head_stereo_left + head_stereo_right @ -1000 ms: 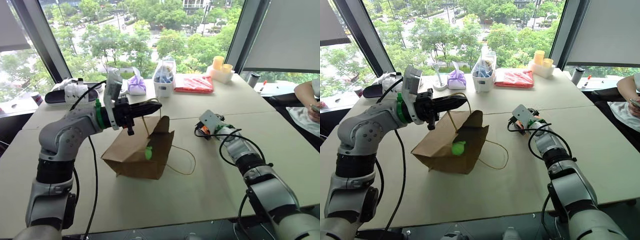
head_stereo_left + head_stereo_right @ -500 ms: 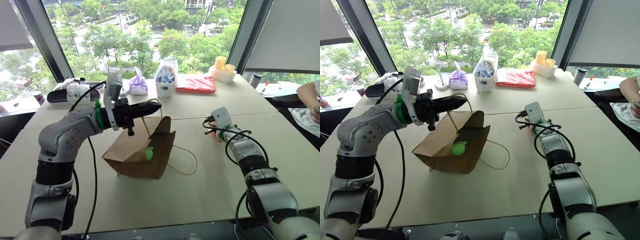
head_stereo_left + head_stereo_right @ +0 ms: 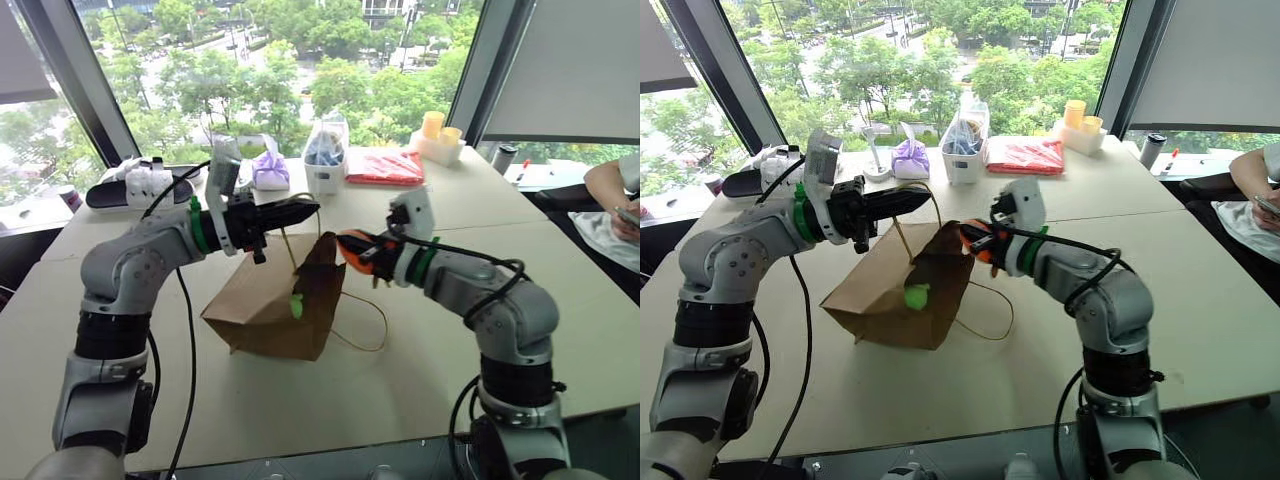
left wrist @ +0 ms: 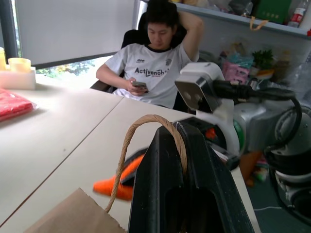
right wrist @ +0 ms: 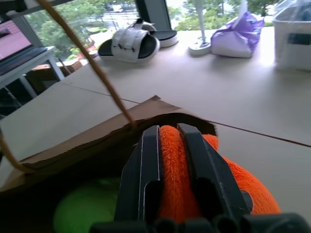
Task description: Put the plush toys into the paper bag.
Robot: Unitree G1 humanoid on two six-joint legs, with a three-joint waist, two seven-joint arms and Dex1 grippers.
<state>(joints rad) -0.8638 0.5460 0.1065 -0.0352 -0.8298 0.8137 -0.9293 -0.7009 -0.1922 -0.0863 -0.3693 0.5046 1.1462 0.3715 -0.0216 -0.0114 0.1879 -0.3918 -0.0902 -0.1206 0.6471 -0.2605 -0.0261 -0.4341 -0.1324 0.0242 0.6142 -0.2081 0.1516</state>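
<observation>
Here the right gripper (image 3: 975,240) is clamped on the orange plush toy (image 3: 354,246), its two black fingers (image 5: 146,160) pressed into the fur from either side, and holds it at the open mouth of the paper bag (image 3: 270,305). Behind it the right forearm runs roughly level, up off the table (image 3: 420,370), with the elbow bent out to the robot's right. The left gripper (image 3: 305,210) is closed on one cord handle (image 4: 146,126) of the bag, which loops over its fingertips; that arm reaches from the left across the top of the bag, pointing right and slightly upward, so the bag's mouth is pulled up and open.

Two plush toys are in sight: the orange one in the right gripper and a lime green one (image 3: 915,296) lying inside the bag. There is one paper bag, resting on the table, with its second handle (image 3: 370,325) trailing loose on the tabletop. A person (image 4: 155,73) sits beyond the table looking at a phone.
</observation>
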